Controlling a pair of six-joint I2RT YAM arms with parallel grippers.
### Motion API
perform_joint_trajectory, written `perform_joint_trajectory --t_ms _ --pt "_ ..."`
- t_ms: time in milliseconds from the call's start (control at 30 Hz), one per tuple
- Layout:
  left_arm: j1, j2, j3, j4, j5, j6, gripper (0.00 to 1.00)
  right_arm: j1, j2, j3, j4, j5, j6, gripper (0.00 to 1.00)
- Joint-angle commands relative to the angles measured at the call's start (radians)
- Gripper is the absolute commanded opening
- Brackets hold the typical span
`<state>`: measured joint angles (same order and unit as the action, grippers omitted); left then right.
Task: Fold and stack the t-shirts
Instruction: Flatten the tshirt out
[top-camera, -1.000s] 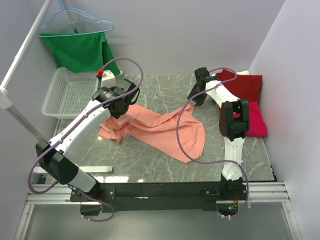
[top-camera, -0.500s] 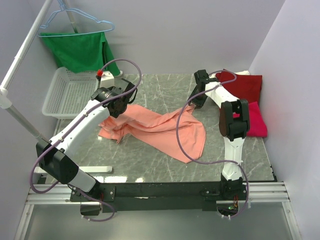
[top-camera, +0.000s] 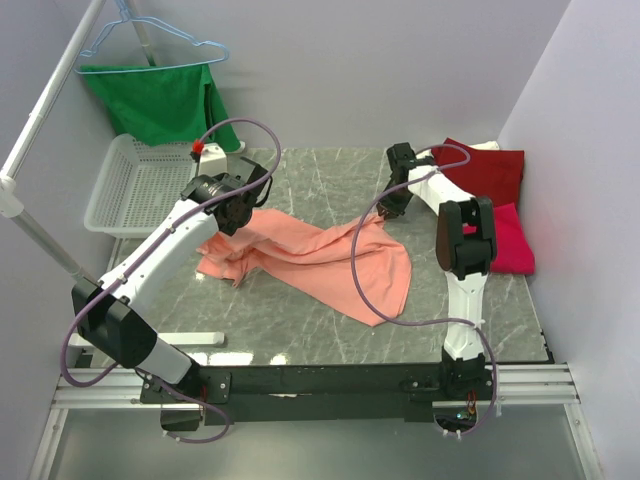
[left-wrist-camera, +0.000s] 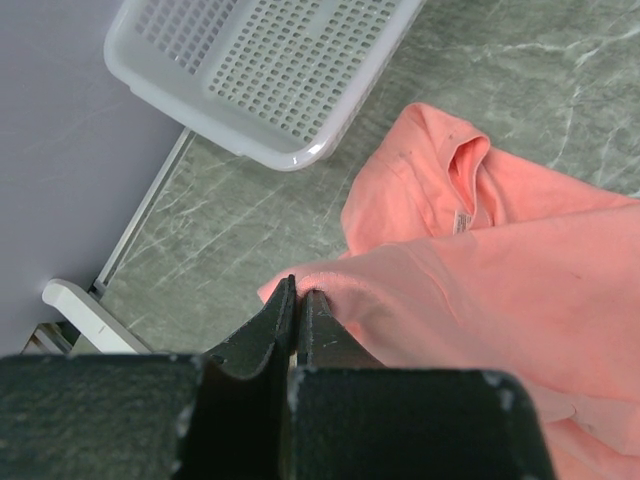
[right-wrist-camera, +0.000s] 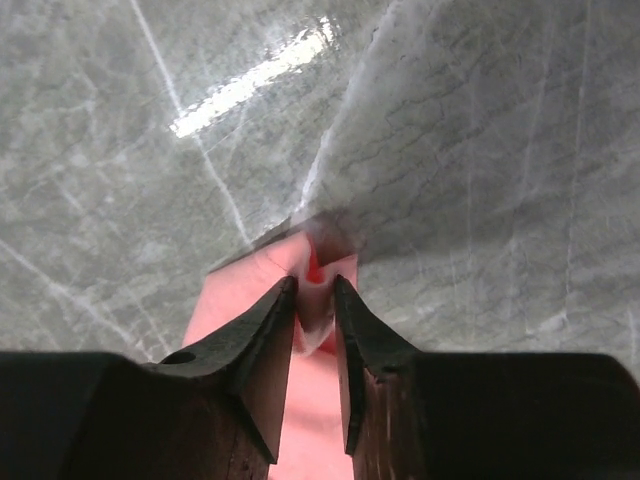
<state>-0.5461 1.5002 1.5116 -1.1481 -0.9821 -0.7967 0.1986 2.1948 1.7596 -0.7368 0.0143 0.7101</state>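
The salmon-pink t-shirt (top-camera: 320, 255) lies crumpled and stretched across the middle of the marble table. My left gripper (top-camera: 238, 215) is shut on its left edge, also seen in the left wrist view (left-wrist-camera: 298, 296), with the collar and label (left-wrist-camera: 462, 215) beyond it. My right gripper (top-camera: 385, 212) is closing on a fold at the shirt's far right corner, which shows in the right wrist view (right-wrist-camera: 316, 290). The dark red t-shirt (top-camera: 490, 172) lies at the back right. The crimson-pink t-shirt (top-camera: 512, 240) lies just in front of it.
A white mesh basket (top-camera: 140, 185) stands at the back left, also in the left wrist view (left-wrist-camera: 270, 70). A green garment on a light-blue hanger (top-camera: 160, 95) hangs above it. A white pole (top-camera: 40, 130) runs along the left. Walls close in the back and the right.
My right gripper has lowered slightly and is closing on the shirt corner. The left gripper has barely moved.
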Motion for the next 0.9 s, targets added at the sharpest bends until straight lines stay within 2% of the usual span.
perform_joint_trajectory --t_ms 0,67,167,200,500,733,867 --pt "0.009 -0.047 -0.005 0.019 0.005 0.022 0.01 0.012 0.019 0.008 0.017 -0.005 0.000 0.31" --pt "0.011 -0.051 -0.010 0.016 0.003 0.021 0.01 0.010 0.020 0.005 0.019 -0.004 0.003 0.26" --pt "0.011 -0.054 -0.011 0.014 -0.001 0.024 0.01 0.013 0.008 0.000 0.011 0.004 0.005 0.02" --pt "0.011 -0.055 -0.010 0.014 -0.003 0.024 0.01 0.013 0.002 0.000 0.007 0.018 0.005 0.00" --pt "0.032 -0.067 0.070 0.022 -0.036 0.068 0.01 0.015 -0.196 0.043 -0.104 0.128 -0.023 0.00" --pt "0.092 -0.075 0.297 0.151 -0.024 0.252 0.01 -0.033 -0.463 0.170 -0.237 0.248 -0.080 0.00" --pt "0.135 -0.046 0.455 0.207 0.034 0.286 0.01 -0.062 -0.556 0.337 -0.306 0.283 -0.121 0.00"
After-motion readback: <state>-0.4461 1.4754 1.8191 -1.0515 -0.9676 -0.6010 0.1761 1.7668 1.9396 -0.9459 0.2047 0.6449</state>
